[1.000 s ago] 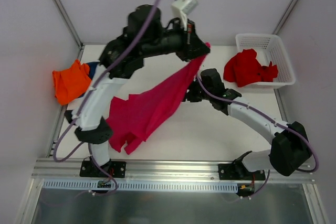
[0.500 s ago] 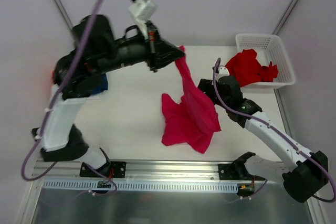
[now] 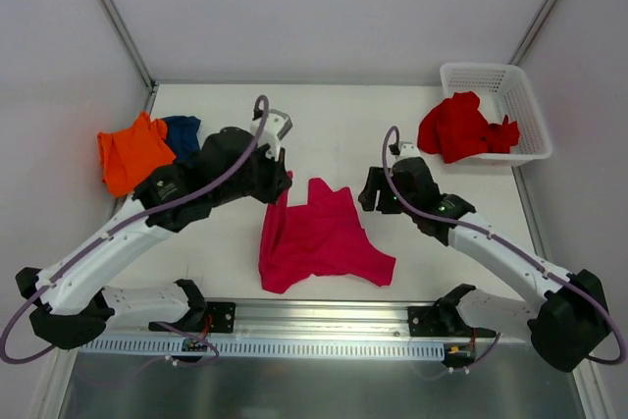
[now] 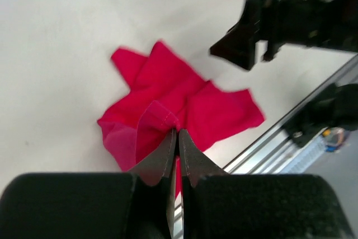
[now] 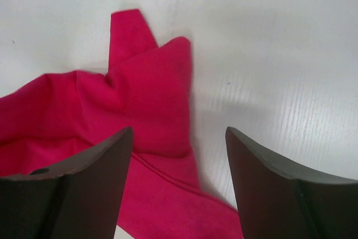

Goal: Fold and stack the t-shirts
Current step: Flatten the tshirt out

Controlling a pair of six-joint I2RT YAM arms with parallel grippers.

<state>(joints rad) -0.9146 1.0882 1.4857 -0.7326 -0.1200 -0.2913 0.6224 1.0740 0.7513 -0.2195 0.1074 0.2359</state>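
The magenta-pink t-shirt (image 3: pixel 319 237) lies rumpled on the table between the arms. My left gripper (image 3: pixel 283 189) is well above its upper left corner. In the left wrist view that gripper (image 4: pixel 178 132) is shut on a raised hem fold of the pink t-shirt (image 4: pixel 190 96). My right gripper (image 3: pixel 365 197) stands open just right of the cloth. Its fingers (image 5: pixel 100 160) hover beside the edge of the pink t-shirt (image 5: pixel 145 104) without gripping it. An orange t-shirt (image 3: pixel 131 152) and a navy t-shirt (image 3: pixel 183 133) lie at the far left. A red t-shirt (image 3: pixel 459 127) hangs half out of the basket.
The white mesh basket (image 3: pixel 517 93) stands at the back right corner. The metal rail (image 3: pixel 314 319) with the arm bases runs along the near edge. White walls close in the table on the left, back and right.
The left arm has swung down from high at the back, still gripping the pink shirt. The shirt, hanging before, now lies spread on the table. The right gripper shifted slightly right.
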